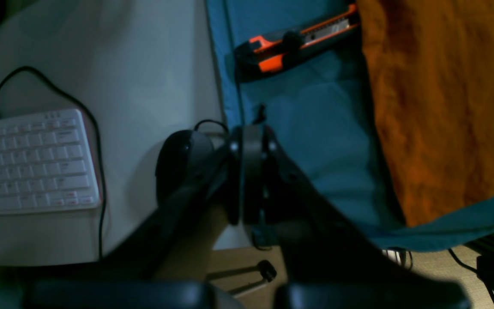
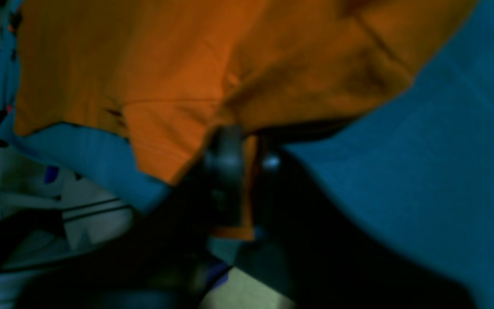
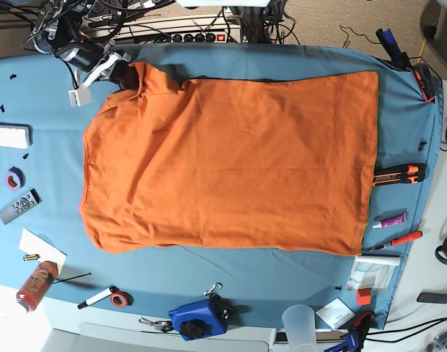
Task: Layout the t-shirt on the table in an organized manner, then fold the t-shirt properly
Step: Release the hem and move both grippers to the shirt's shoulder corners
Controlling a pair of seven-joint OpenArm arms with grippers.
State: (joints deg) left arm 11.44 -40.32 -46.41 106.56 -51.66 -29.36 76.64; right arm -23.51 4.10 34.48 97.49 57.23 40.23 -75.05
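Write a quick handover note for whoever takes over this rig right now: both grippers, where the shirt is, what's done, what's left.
Left gripper: shut, holding nothing, off the table's edge near the black computer mouse.
Right gripper: shut on a fold of the large plain orange fabric t-shirt, at its sleeve corner at the back of the table.
The t-shirt lies spread almost flat across the blue-teal cloth-covered table; its hem edge touches the orange-and-black utility knife.
Done: most of the layout.
Left: straighten the held sleeve corner, then do every fold; none is started.
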